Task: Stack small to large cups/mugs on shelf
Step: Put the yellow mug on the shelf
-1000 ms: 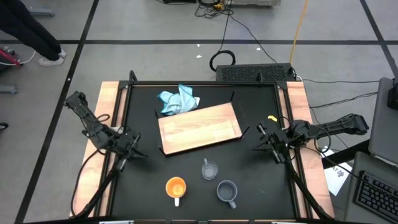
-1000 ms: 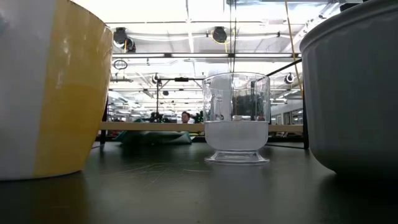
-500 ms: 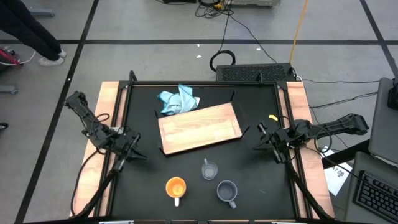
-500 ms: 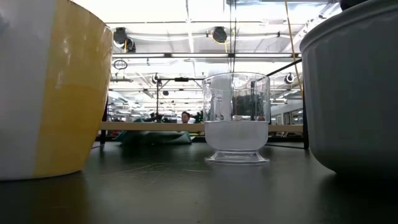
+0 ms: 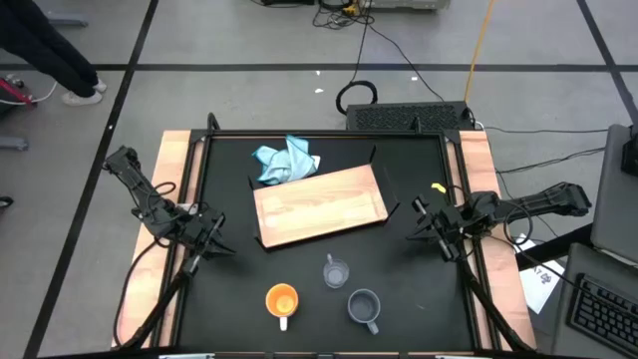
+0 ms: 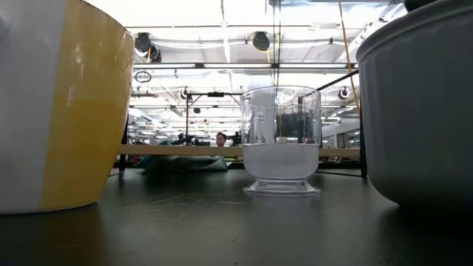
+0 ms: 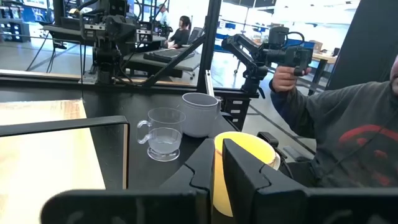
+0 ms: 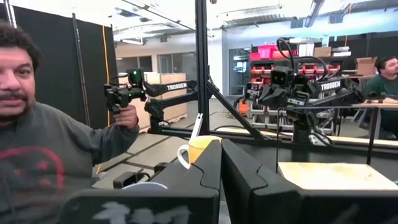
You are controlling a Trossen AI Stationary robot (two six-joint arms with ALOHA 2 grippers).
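nothing of the stacking is done yet, by the look of it: the orange mug (image 5: 282,299), the clear glass cup (image 5: 335,271) and the grey-blue mug (image 5: 364,307) all stand apart on the black worktop (image 5: 419,299), near its front edge, none inside another and none on the shelf (image 5: 320,203), which lies bare further back beside a light-blue cloth (image 5: 286,162). the left tool (image 5: 202,242) waits at the left edge and the right tool (image 5: 431,231) at the right edge; in the wrist views each one's fingers are closed together and hold nothing. every pick and placement is left to do.
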